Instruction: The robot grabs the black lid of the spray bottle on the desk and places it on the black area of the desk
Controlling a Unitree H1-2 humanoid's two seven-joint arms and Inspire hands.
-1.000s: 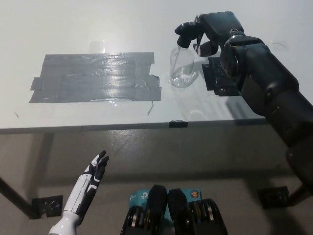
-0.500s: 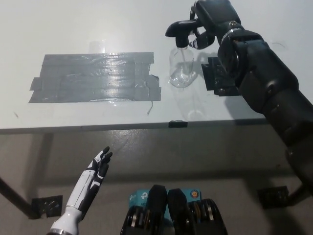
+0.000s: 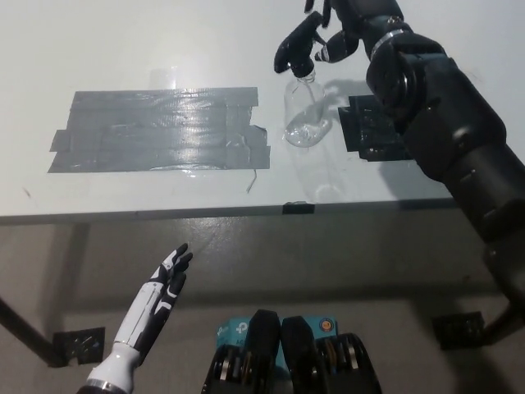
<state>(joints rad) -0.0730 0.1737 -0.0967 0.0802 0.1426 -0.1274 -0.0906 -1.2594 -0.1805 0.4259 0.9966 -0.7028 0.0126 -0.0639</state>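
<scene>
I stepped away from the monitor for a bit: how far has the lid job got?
Done: the right hand has reached the black lid on the clear bottle. In hand: nothing. Left: lifting the lid off, carrying it to the black area and setting it down. The left hand rests below the desk.

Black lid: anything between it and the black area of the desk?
Nothing visible. The black lid sits on the clear bottle; the desk between it and the black area is bare. The left hand rests below the desk edge.
</scene>
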